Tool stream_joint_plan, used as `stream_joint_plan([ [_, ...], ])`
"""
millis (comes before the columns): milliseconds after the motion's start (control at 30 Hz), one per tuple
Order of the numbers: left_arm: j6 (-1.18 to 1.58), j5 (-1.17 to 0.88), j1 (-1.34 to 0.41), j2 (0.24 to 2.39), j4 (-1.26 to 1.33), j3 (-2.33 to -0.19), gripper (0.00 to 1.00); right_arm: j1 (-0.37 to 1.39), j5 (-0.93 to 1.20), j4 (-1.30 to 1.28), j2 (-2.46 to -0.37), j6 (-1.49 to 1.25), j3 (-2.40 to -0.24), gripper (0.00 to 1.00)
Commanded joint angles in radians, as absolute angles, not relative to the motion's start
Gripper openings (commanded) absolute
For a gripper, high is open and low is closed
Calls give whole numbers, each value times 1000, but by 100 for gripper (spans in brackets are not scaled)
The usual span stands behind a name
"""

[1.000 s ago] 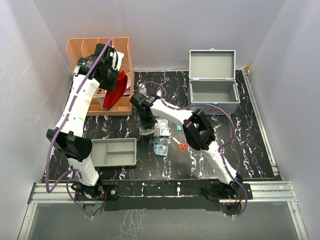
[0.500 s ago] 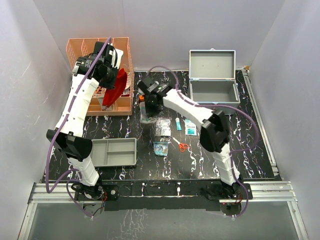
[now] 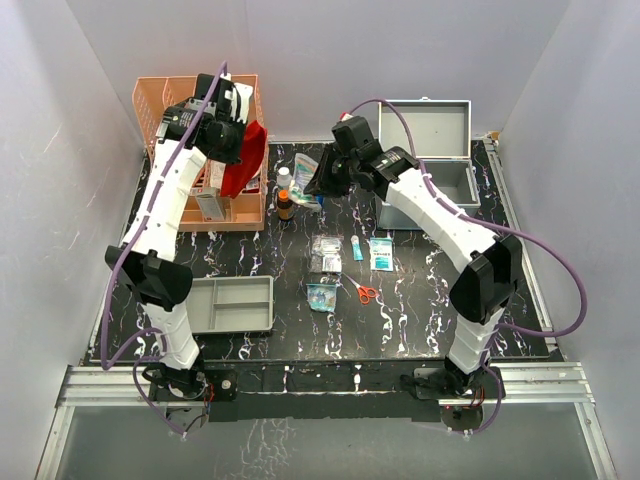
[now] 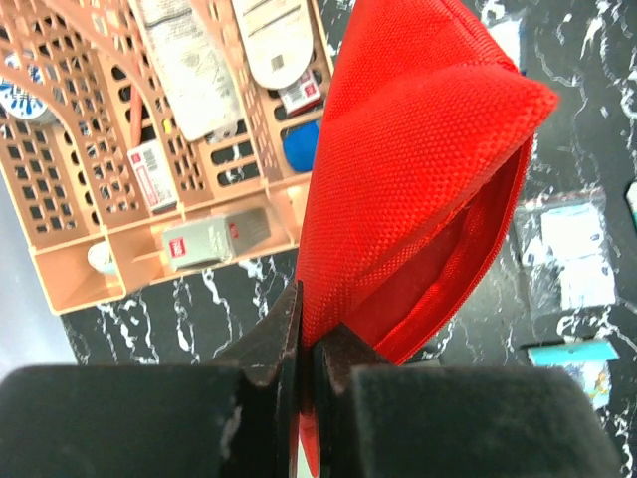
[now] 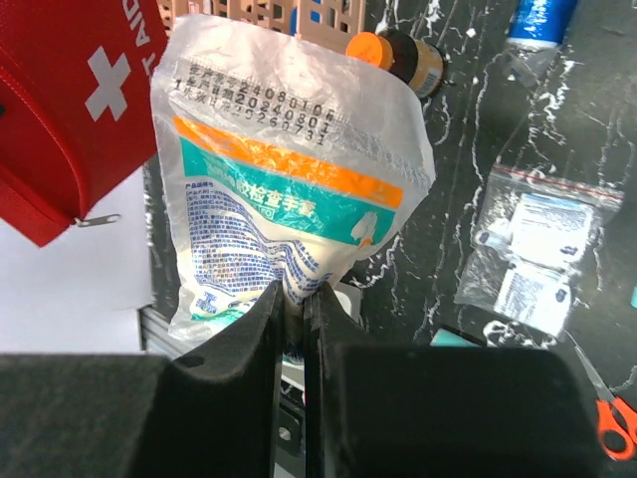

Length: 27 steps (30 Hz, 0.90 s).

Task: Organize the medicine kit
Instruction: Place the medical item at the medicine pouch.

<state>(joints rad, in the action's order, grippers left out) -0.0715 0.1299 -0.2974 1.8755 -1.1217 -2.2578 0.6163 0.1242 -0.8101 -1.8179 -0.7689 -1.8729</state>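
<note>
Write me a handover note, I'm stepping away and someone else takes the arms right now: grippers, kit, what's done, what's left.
Left gripper: shut on the red pouch, held over the orange basket's edge.
Right gripper: shut on a printed plastic packet, in the air left of the medicine kit.
Kit: back right, lid open.
Done: nothing visible inside.
Left: likely pack packet, pouch, scissors, tube, sachets, brown bottle.

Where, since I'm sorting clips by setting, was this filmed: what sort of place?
Probably a robotics lab test cell, not a clinic: a left arm and right arm bolted to a rail, white walls boxing in a black table, first-aid supplies staged near a metal case.
</note>
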Motion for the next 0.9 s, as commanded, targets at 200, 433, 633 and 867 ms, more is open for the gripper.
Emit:
stream_joint_plan([
  [200,-25,45,-301,1893,-965,-2269,0,564,411,-211,-1764,-1044,-1758,0],
  [433,-25,67,-303,1899,-929,-2252,0,559,467,39,-1750,-1237,-1676,0],
  [633,-33,118,-318,1912,-898,-2254,0,559,492,271,-1769,-1406,-1599,0],
  [867,-26,115,-325,1913,-909,-2255,0,577,512,459,-1863,-1529,-1645,0],
])
